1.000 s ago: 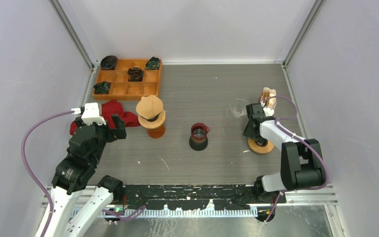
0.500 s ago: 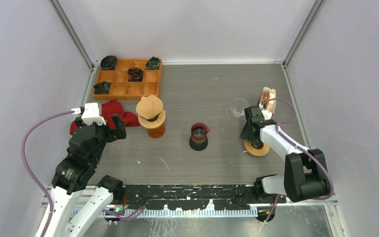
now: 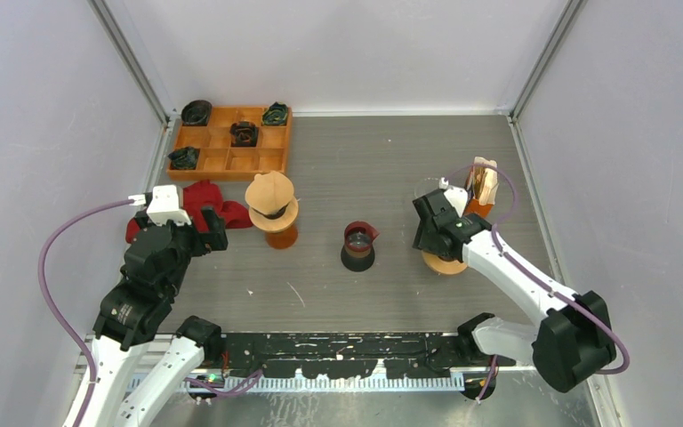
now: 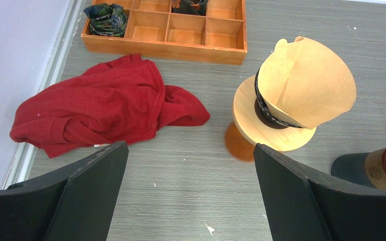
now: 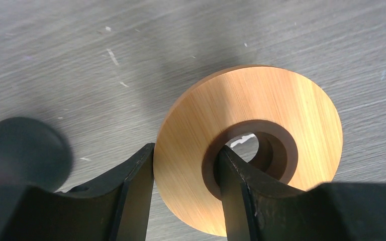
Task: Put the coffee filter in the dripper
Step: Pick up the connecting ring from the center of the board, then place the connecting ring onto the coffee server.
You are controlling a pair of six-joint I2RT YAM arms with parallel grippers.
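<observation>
right claw (image 5: 185, 163): clenched across a wooden ring (image 5: 281, 100), one finger on the outer rim, the other inside the centre hole. cannot tell if the ring is clear of the table (image 5: 55, 45).

left claw (image 4: 189, 147): spread wide, empty, hanging near the red cloth (image 4: 95, 110).

coffee filter (image 4: 309, 83): sits leaning in the black-banded dripper (image 4: 262, 108) on its stand. spare filters (image 3: 483, 181) stand behind my right arm.

risks:
- the grip is off-centre, so the ring may pivot or slip out.
- the carafe (image 3: 358, 242) is near the ring; a wide swing could knock it.
- the filter looks loosely seated; a bump to the stand could tip it out.
</observation>
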